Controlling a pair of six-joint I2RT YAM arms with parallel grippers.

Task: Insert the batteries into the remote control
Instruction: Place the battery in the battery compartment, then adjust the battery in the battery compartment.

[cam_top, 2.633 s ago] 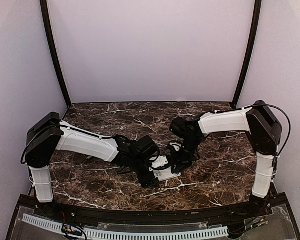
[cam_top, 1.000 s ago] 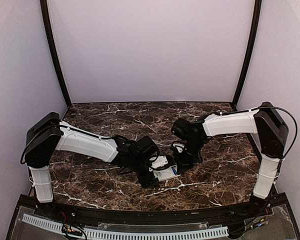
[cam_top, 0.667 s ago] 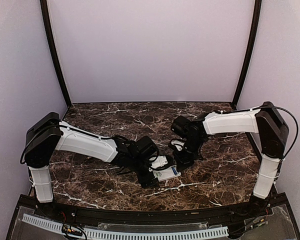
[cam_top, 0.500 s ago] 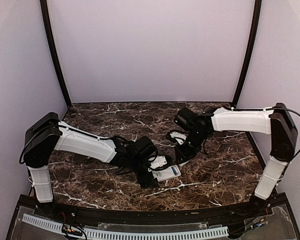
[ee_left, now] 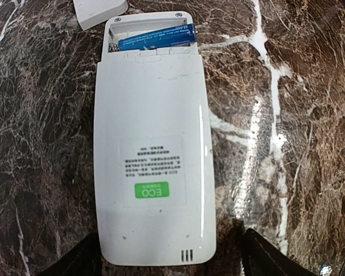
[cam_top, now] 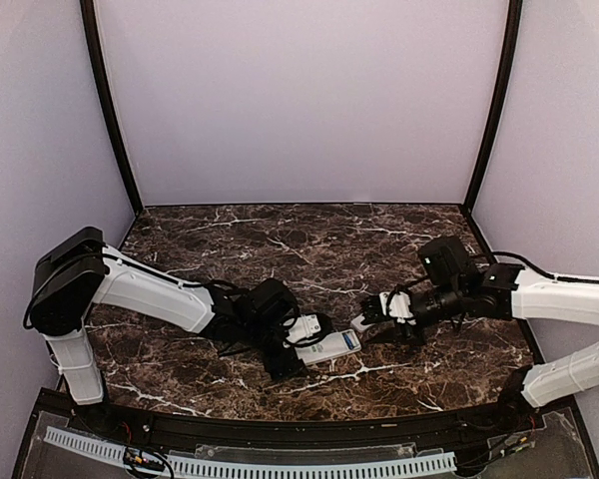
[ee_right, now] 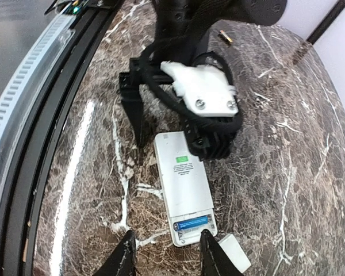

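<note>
The left arm (cam_top: 150, 294) reaches low over the dark marble table (cam_top: 309, 239) toward the middle. The left gripper (ee_left: 171, 259) is released: its two black fingers (ee_left: 75, 261) stand wide, one on each side of the near end of the remote control (ee_left: 152, 149), and a strip of table shows between the remote control and the finger on the right of the left wrist view. The remote control lies flat near the front middle of the table, with its back up and a green label on it. At its far end the compartment is uncovered, and a blue battery (ee_left: 155, 39) lies across inside it. Just beside this end a small white cover (ee_left: 100, 10) lies on the table, apart from the remote control. To the right, the right gripper (ee_right: 167, 234) is near the compartment end. Its jaws are partly apart and there is nothing between them. In the right wrist view one of its fingers overlaps the corner of the remote control; I cannot tell if it touches. The right arm (cam_top: 569, 299) stretches in from the right side.
</note>
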